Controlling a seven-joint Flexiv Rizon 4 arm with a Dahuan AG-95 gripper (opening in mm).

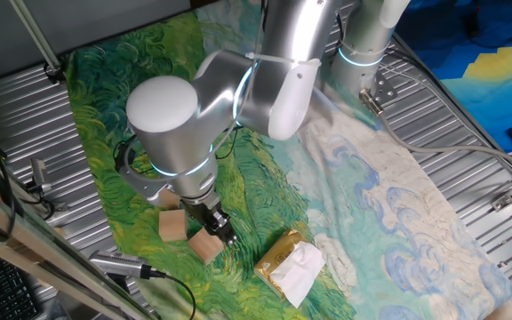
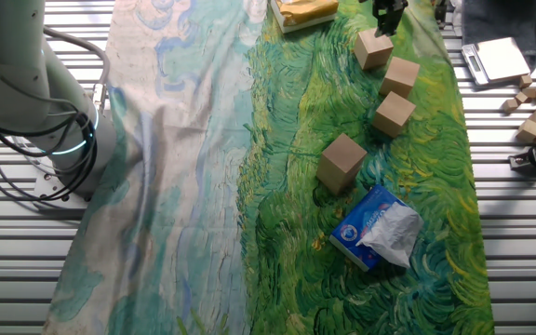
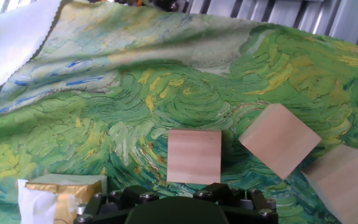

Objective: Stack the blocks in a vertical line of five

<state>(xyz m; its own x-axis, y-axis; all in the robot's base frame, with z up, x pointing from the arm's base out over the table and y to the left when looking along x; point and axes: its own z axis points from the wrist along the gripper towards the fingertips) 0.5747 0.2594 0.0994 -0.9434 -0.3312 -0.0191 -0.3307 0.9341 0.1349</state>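
Note:
Four tan wooden blocks lie on the green painted cloth in the other fixed view: one (image 2: 373, 48) nearest the gripper, then a second (image 2: 400, 74), a third (image 2: 394, 113) and a fourth (image 2: 342, 161). I see no fifth on the cloth. One fixed view shows three blocks (image 1: 172, 224) (image 1: 205, 244), one partly hidden by the arm. The hand view shows three: one (image 3: 194, 156) straight ahead, one (image 3: 279, 140) turned, one (image 3: 344, 180) at the right edge. My gripper (image 1: 220, 229) (image 2: 387, 17) hangs just above and beside the nearest block. Its fingers look apart, with nothing between them.
A yellow-gold packet with white tissue (image 1: 290, 262) (image 2: 305, 11) lies close beside the gripper. A blue-and-white soft packet (image 2: 377, 228) lies beyond the fourth block. Several small wood pieces (image 2: 529, 93) and a scale (image 2: 501, 58) sit on the ribbed metal table beside the cloth.

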